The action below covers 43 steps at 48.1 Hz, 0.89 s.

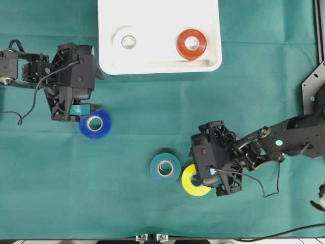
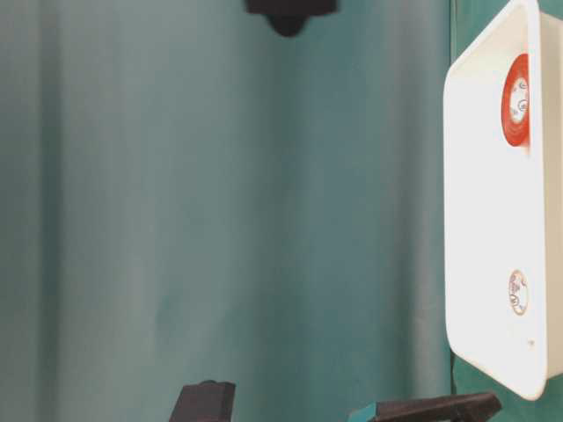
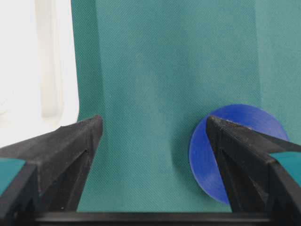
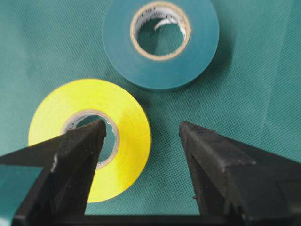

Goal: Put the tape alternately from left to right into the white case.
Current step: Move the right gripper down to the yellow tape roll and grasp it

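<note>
Two rolls, the white roll (image 1: pixel 128 41) and the red-orange roll (image 1: pixel 191 44), already lie flat in the white case (image 1: pixel 160 67); three wait on the tabletop (image 1: pixel 127 203). The step in hand looks like the right hand (image 4: pixel 141 134) fetching the yellow roll (image 4: pixel 89 136): its jaws stand released, one finger over the roll's core, the other beyond its outer edge. Next it likely needs to sink and clench on that wall. The teal roll (image 4: pixel 160 42) lies just ahead of this hand, leaving little slack there. The left hand (image 3: pixel 153 129), released and empty, hovers with the blue roll (image 3: pixel 235 150) under one finger; open cloth lies between its fingers.
</note>
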Tool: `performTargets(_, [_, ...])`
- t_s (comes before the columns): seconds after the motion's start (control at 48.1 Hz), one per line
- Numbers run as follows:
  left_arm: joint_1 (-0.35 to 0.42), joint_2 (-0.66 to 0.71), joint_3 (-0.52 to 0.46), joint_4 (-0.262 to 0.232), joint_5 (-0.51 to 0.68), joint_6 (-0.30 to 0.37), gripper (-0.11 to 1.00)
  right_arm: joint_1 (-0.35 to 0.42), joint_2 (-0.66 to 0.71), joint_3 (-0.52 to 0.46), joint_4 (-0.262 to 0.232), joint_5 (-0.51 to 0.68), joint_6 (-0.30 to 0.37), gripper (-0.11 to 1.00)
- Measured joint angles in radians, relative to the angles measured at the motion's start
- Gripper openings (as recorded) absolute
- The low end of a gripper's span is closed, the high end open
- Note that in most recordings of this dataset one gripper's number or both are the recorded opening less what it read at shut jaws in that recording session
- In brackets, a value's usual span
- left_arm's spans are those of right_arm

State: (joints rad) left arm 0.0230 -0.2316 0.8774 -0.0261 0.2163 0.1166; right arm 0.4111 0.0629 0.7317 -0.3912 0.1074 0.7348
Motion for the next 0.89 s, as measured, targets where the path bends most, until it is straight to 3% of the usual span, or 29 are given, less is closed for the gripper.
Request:
performTargets(0.645, [0.0,0.0,0.0,0.0,0.0,0.0,0.68,0.0,0.049,-0.009,0.0,0.008,0.031,0.7])
performTargets(0.728, [0.0,-0.002,0.0,0.0,-0.002,0.0,0.68,0.002,0.049,-0.009,0.0,0.018,0.034,0.6])
performTargets(0.853, [0.0,0.0,0.0,0.002,0.0,0.0,0.68,0.002,0.049,-0.014,0.0,0.021,0.034,0.27])
performTargets(0.894, [0.0,0.0,0.0,0.0,-0.002,0.0,0.68,0.003,0.049,-0.017,0.0,0.023,0.031,0.26])
